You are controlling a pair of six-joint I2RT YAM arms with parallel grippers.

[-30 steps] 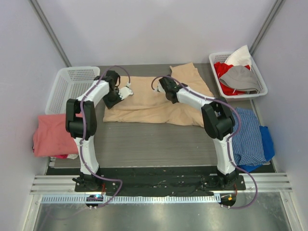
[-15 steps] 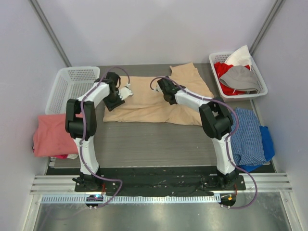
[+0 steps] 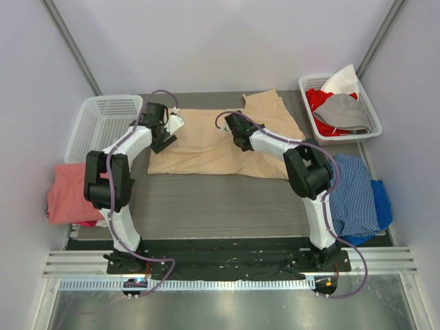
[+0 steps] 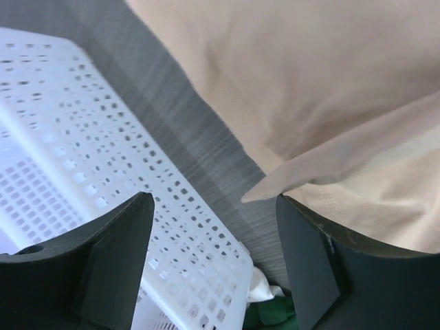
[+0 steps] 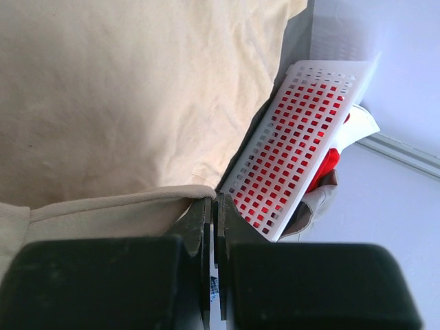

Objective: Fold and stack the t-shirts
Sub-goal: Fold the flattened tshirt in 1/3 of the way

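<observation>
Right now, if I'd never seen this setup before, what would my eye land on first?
Most likely the large tan t-shirt spread across the middle of the table: the right gripper pinches a fold of it, and the left gripper stands open at its left edge. Next, the white basket of red and grey clothes at the far right, and the salmon-pink t-shirt at the near left.

A robotics lab cell: plain white walls (image 3: 227, 41) enclose a grey surface (image 3: 220, 206) edged by an aluminium mounting rail (image 3: 69, 265).
</observation>
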